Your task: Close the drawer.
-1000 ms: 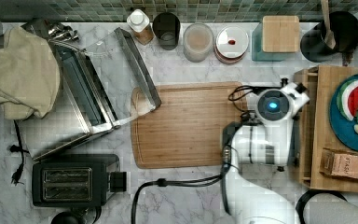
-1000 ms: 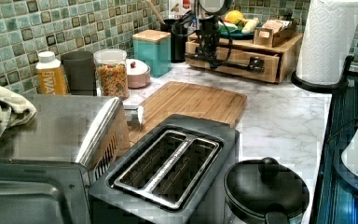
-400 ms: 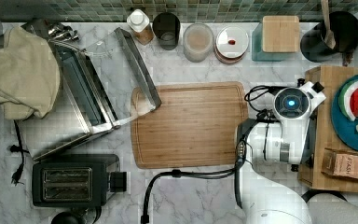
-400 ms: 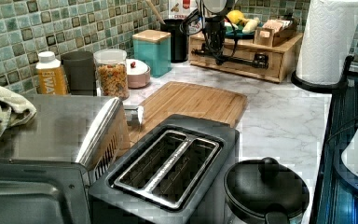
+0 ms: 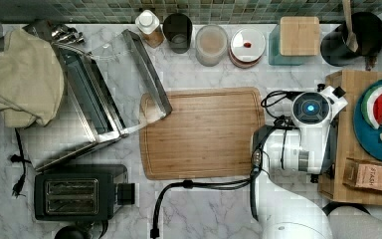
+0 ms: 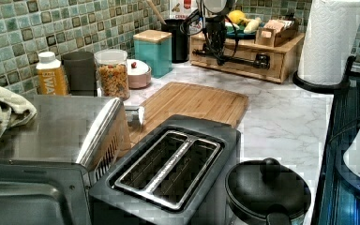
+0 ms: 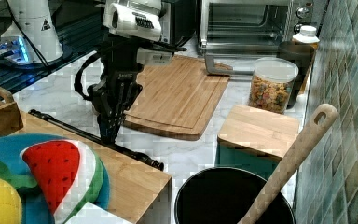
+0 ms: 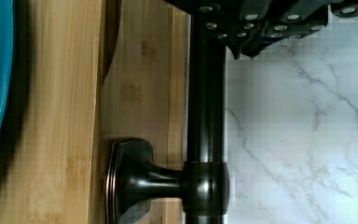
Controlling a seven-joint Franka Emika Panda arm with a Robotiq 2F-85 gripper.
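- One arm, one job: the gripper [image 7: 108, 133] hangs tip-down on the dark bar handle [image 8: 206, 116] of the drawer [image 6: 243, 69]. This is the natural purchase for pushing the front home.
- The drawer sits in the pale wooden stand [image 5: 345, 99], across a strip of marble from the board [image 5: 204, 132], on the top view's right of it.
- In the left view the drawer front looks flush with the stand, or very nearly. By that showing, little or no travel remains.
- Whether the claw is clamped on the bar or merely set against it cannot be told. A push needs only contact, not a hold.
- The arm's wrist stands over the gap between board and stand, leaving the board bare.
- A blue plate [image 5: 373, 139] of toy fruit rides on top of the stand. A hard shove could jolt it.
- The surface is white marble counter [image 5: 214, 209], with green mosaic tile [image 6: 28, 28] behind the board.
- A toaster [image 5: 74, 191] and a toaster oven [image 5: 94, 109] stand on the board's far side from the stand.
- Several jars line the wall behind the board.
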